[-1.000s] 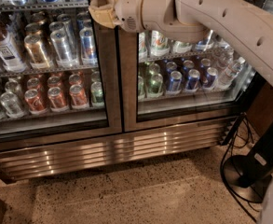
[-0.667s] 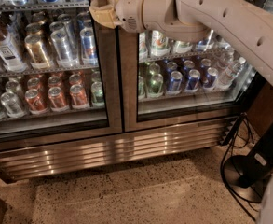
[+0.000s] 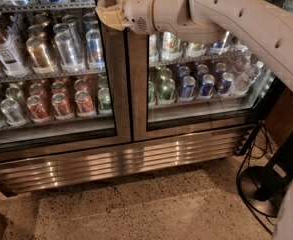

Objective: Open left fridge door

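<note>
Robot's smooth, off-white tubular arm (image 3: 246,24), dotted with small dark screw holes, ends in a tan gripper (image 3: 110,15) at eleven o'clock.

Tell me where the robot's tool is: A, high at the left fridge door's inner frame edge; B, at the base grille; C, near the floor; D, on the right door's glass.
A: the tool sits up by the centre seam, at the steel frame of the left fridge door.

Place: shop or canteen.
Evidence: glass-door fridge (image 3: 126,159), shelves of cans (image 3: 61,103), speckled floor (image 3: 136,204).
Gripper (image 3: 107,14): at fridge's top centre.
</note>
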Motion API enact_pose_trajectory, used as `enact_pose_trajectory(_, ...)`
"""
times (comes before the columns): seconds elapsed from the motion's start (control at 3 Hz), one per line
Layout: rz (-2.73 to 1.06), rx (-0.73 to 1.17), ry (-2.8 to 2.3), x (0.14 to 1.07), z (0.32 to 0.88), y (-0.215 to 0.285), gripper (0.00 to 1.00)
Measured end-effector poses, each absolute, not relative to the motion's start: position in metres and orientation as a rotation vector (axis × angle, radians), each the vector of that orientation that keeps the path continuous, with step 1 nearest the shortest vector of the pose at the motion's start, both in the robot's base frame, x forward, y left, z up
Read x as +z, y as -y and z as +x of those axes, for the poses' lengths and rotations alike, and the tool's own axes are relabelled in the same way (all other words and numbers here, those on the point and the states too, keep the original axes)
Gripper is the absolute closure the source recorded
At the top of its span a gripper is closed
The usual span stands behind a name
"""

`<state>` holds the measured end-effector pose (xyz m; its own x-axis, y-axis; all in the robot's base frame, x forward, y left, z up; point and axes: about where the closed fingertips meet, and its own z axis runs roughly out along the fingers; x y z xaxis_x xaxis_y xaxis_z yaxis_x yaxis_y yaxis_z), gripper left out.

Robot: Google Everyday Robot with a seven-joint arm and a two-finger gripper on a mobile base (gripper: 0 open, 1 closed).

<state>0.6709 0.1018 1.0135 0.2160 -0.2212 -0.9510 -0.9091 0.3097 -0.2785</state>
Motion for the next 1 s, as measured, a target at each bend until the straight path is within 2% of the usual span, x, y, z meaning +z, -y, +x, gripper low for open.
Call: enact_pose_trajectory(1.0,-1.211,0.691,-1.291,1.0124,0.6685,-0.1018,1.00)
